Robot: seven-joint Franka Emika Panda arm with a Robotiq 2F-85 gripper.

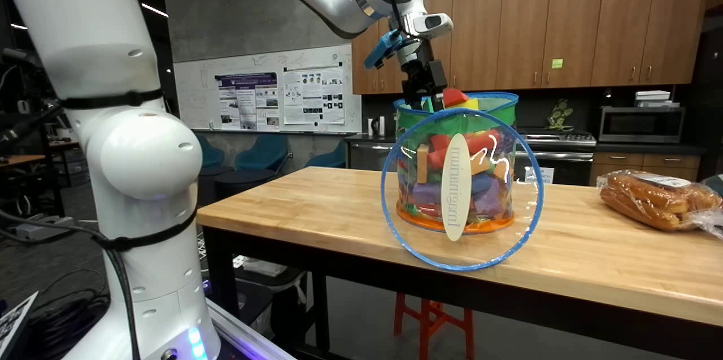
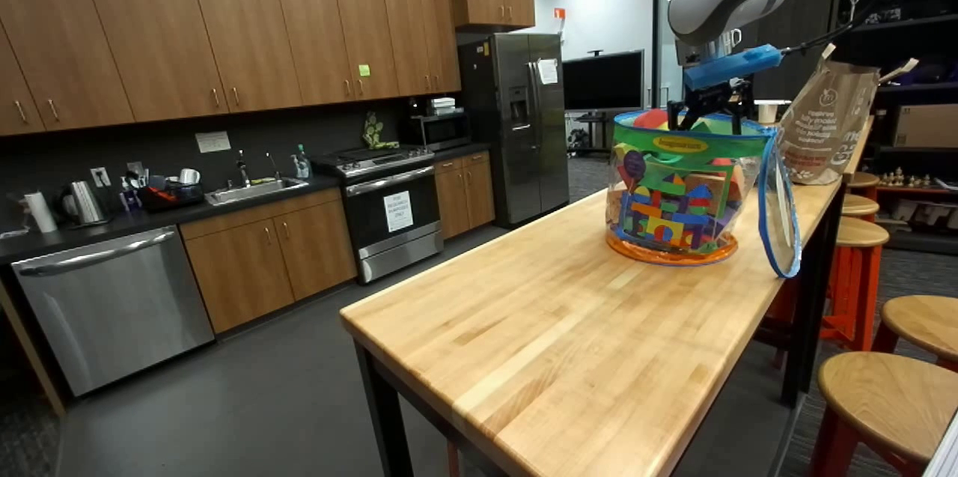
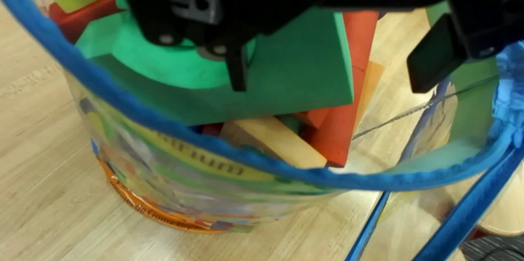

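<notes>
A: End effector (image 3: 333, 74) first. State?

B: Fingers spread wide, nothing gripped. Pointing down into the mouth of a clear toy bag (image 2: 666, 192). In the wrist view the left finger (image 3: 236, 68) overlaps a green block (image 3: 294, 72) — contact, cannot tell. Right finger (image 3: 434, 54) stands apart from the blocks.

A: Other blocks close by?

B: Red block (image 3: 342, 136) just right of the green one, tilted. Tan block (image 3: 286, 142) on the near side, partly covered by the green one.

A: And the bag itself?

B: Upright on the table (image 2: 524, 335), blocks piled inside. Blue rim (image 3: 262, 160); in an exterior view a red piece (image 1: 454, 97) pokes up there. Round lid (image 2: 780, 211) open, hanging at the bag's right in an exterior view, lower edge by the table's edge.

A: Farther out?

B: Plastic-wrapped bread (image 1: 655, 199) on the table, at right in an exterior view, well apart from the toy bag. In an exterior view — brown paper bag (image 2: 823, 121) at far right, wooden-topped stools (image 2: 891, 395) along the right side, stove (image 2: 397, 215) and refrigerator (image 2: 516, 132) on the far side.
</notes>
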